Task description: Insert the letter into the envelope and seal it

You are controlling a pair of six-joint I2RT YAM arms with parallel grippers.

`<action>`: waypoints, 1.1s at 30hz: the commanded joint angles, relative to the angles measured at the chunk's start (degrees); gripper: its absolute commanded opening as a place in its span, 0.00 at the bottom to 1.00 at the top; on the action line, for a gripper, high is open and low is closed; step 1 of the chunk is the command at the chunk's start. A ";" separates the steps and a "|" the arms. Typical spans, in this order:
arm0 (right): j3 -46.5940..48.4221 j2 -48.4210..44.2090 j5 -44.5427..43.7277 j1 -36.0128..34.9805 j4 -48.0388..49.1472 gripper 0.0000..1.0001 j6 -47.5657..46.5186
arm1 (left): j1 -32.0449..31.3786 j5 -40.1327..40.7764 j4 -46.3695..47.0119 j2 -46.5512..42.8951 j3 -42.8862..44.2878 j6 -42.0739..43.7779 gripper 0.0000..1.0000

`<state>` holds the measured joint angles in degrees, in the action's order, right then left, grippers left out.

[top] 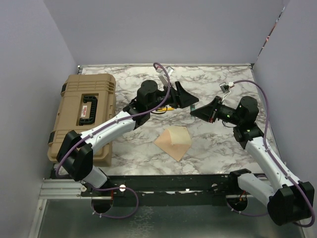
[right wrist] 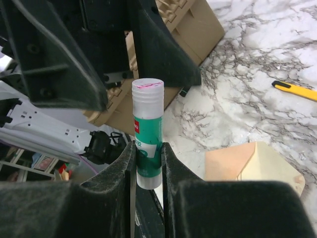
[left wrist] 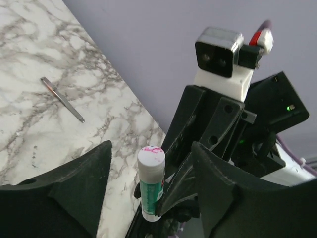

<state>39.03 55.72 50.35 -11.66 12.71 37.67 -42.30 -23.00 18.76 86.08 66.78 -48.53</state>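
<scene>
Centrally, the envelope (top: 173, 142) lies well apart from table (top: 218, 148) edges.

The table (top: 218, 144) has a smooth, faintly shiny top with a grey-veined marble look. At nine o'clock on it, the case (top: 84, 89) is tan moulded plastic, matt and ribbed. Toward six o'clock, the envelope (top: 173, 141) is matt kraft paper, paler cream inside. The glue stick (right wrist: 147, 134) is smooth plastic with a glossy green label and a milky cap. The right gripper (right wrist: 147, 163) and left gripper (left wrist: 151, 153) are grainy matt black plastic. The tweezers (left wrist: 62, 99) look like dull metal
</scene>
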 commanded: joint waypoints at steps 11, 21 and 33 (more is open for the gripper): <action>2.05 -2.39 1.74 -0.11 -0.81 0.37 1.90 | -2.46 -6.64 2.85 3.06 4.14 3.82 0.00; 2.50 -2.89 1.32 -0.11 -4.44 0.40 -0.89 | -1.87 -7.67 1.81 3.39 6.00 5.12 0.00; 0.26 -2.75 -2.19 -0.12 9.60 0.10 9.42 | -2.18 -7.07 1.62 2.21 3.57 4.35 0.47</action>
<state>40.16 53.80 51.53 -11.90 13.80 41.78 -43.94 -29.08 20.49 89.27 71.46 -44.75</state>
